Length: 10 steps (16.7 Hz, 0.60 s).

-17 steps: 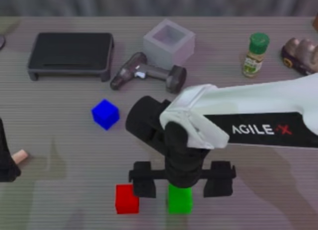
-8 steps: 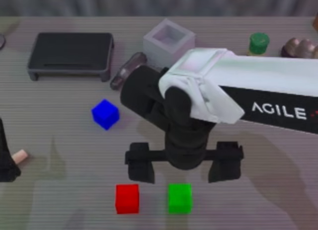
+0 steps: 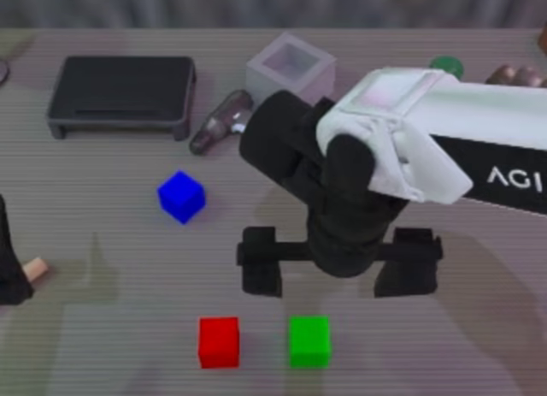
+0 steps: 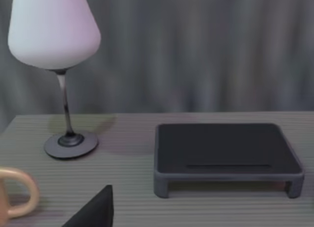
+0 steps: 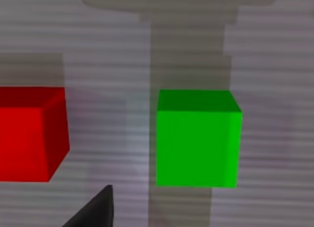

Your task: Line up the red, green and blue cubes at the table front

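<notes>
The right gripper (image 3: pixel 340 263) hangs above the table (image 3: pixel 102 233) with its two fingers spread wide and nothing between them. It has lifted and drawn back toward the far side and to the right since a second ago, when its fingers straddled the green cube (image 3: pixel 309 340); half a second ago it was already clear of the cube, and now it sits further right again. The green cube stands free on the near edge of the table, and the red cube (image 3: pixel 219 341) sits just to its left with a gap between them, the two squared up in a row. Neither has shifted across the three moments. In the right wrist view the green cube (image 5: pixel 196 138) and red cube (image 5: pixel 30 134) lie side by side on the striped surface.

The blue cube (image 3: pixel 181 196) rests further back and to the left, well apart from the pair, turned at an angle, unmoved. Behind the arm lie a drill (image 3: pixel 220 124), partly covered, a lilac hollow box (image 3: pixel 291 69) and a black stand (image 3: pixel 121 95).

The left gripper (image 3: pixel 10 268) stays parked at the table's left edge; I cannot tell how its fingers stand.
</notes>
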Motion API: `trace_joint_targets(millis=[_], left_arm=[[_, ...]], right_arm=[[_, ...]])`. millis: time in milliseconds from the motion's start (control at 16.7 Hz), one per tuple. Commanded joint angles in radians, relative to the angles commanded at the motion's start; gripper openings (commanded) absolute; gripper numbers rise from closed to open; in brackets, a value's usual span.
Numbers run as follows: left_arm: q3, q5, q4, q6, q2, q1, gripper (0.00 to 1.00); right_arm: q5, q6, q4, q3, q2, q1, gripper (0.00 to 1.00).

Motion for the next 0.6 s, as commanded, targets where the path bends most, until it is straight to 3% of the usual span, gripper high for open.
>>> trace_joint_targets(millis=[240, 600], left_arm=[[0.252, 0.002, -0.156, 0.046, 0.271, -0.049, 1.00], [0.765, 0.004, -0.484, 0.143, 0.930, -0.148, 1.00]], right_arm=[[0.022, -0.115, 0.113, -0.185, -0.223, -0.107, 1.00], [0.039, -0.365, 0.364, -0.598, -0.725, -0.340, 1.00]])
